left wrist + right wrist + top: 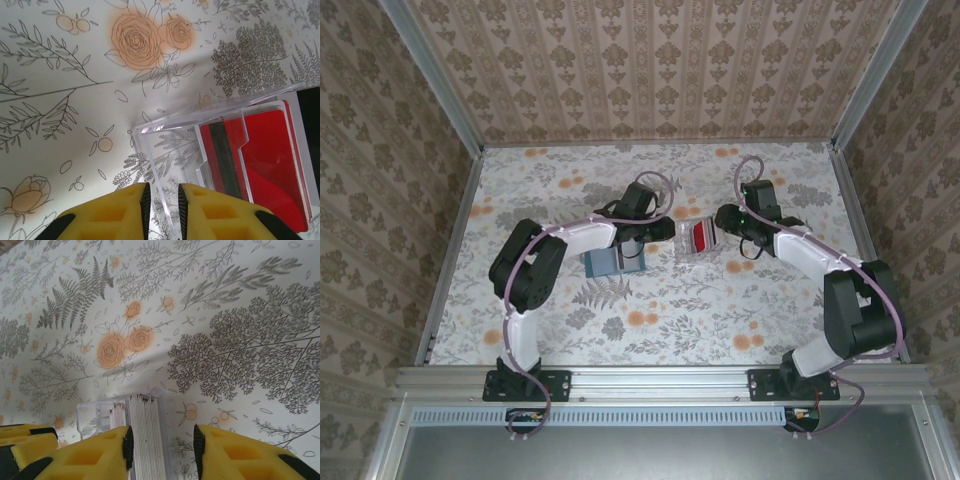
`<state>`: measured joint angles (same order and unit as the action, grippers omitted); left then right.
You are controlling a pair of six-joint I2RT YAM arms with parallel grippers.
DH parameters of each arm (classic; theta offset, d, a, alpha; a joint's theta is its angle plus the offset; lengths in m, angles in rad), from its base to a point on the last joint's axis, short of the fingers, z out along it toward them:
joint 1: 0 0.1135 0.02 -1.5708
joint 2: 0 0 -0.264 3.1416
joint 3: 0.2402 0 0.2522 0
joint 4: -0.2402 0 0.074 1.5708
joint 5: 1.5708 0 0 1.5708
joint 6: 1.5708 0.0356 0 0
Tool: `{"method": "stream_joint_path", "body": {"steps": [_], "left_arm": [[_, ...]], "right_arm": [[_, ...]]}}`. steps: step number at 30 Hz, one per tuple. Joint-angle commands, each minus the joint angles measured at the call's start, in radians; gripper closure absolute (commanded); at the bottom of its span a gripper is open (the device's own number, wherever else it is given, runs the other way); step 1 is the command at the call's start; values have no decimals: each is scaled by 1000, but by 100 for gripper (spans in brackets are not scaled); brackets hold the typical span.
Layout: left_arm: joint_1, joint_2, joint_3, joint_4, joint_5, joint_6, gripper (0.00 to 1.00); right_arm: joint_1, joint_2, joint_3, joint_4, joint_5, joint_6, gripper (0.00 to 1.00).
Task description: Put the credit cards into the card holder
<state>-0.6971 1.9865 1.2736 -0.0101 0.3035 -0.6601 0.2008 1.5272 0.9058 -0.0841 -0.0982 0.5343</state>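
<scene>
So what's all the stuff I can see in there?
Clear plastic tray: one, see-through, middle of the table.
Bright red plastic card: one, red with a dark stripe, inside the tray.
Pale thin cards: a stack, number unclear, whitish, standing on edge in the tray.
Teal-blue folding card holder: one, teal, on the table left of the tray.
Flowery table cover: one, white with orange flowers and grey leaves.
Patterned walls: three sides, beige.
Robot arms: two, white and black, bases at the near edge.
Left gripper: one, yellow fingers, either side of the tray's wall.
Right gripper: one, yellow fingers, open near the pale stack.
</scene>
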Motion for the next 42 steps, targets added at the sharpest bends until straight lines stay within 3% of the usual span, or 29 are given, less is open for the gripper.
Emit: {"method": "stream_joint_path", "body": {"steps": [1,14,31,42], "left_arm": [[-16,16,30,7,36,-20,74],[-39,31,44,7,47,-33,74],[-45,44,39,19,54,-42,74],[-45,42,40,10,51,-35,74]], "right_arm": [[4,25,-5,16,-59,25,60],[41,60,20,29,-120,23,60],[75,91,39,-40,-51,-37,58],[86,8,8,14,-93,-54,58]]}}
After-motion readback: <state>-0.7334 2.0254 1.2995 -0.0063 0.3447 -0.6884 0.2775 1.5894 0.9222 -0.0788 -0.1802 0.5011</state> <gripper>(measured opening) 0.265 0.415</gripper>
